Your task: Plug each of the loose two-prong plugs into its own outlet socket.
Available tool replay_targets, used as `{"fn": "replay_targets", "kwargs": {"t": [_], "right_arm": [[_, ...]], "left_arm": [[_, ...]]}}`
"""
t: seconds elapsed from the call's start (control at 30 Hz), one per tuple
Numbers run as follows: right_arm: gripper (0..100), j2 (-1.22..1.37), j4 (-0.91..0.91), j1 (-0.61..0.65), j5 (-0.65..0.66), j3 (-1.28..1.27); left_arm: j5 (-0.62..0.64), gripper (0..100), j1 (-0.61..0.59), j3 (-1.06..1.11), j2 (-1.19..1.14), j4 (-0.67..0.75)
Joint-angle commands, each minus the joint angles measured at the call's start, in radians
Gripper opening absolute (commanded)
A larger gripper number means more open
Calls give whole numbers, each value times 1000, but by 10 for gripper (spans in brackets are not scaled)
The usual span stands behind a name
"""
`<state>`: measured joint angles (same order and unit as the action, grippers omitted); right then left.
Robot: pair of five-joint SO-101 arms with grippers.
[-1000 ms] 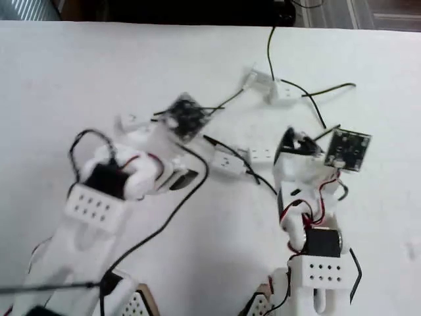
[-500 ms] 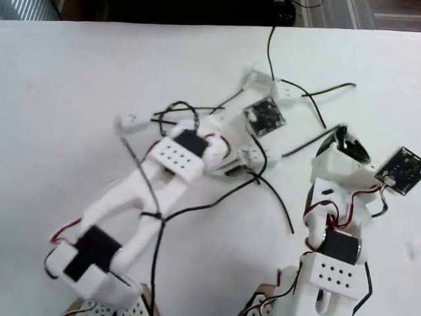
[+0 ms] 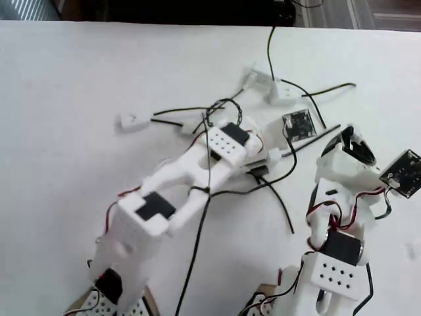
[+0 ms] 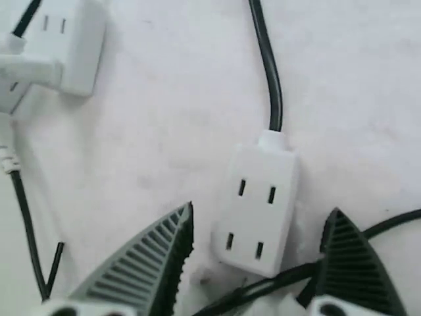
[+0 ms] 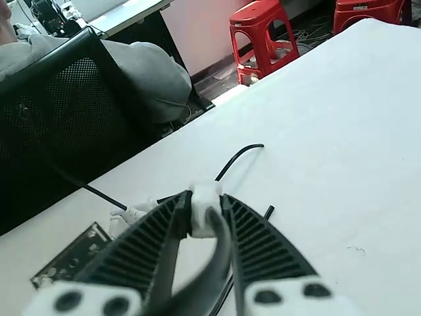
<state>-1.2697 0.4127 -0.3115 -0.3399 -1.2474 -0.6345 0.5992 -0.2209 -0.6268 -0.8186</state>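
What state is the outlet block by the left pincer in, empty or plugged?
Empty: both slot pairs on the outlet block show bare, no plug in them, between the fingers of the open left pincer.

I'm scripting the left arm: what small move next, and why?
Probably lower and close the left gripper on the white rectangular outlet block with the black cord: its open fingers straddle it, and the right gripper holds a white plug.

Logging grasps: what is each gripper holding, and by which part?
Right gripper clamps the small white plastic plug by its body; left gripper, open astride the white rectangular outlet socket, holds nothing.
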Motion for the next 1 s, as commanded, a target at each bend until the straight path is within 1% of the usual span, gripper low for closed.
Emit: {"fn": "replay_targets", "kwargs": {"t": [0.0,0.1,0.3,0.33,0.4,0.7,0.87,0.97], "right_arm": [[17,-21,-24,-4,-5,11],[17,-21,-24,-4,-5,11],[17,-21,-24,-4,-5,11],[17,-21,-24,-4,-5,11],[17,-21,-24,-4,-5,11],[17,-21,-24,-4,-5,11],[17,-21,-22,-4,-3,11],[17,-21,-21,-4,-3,11]], "left_arm": [[-17,308,10,-215,-108,-84],[-18,252,15,-324,-183,-172],[-18,37,41,-509,-254,-341],[-18,15,45,-534,-257,-371],[-18,29,48,-572,-257,-430],[-12,23,44,-753,-249,-654],[-9,23,42,-948,-249,-832],[34,23,28,-1091,-251,-953]]}}
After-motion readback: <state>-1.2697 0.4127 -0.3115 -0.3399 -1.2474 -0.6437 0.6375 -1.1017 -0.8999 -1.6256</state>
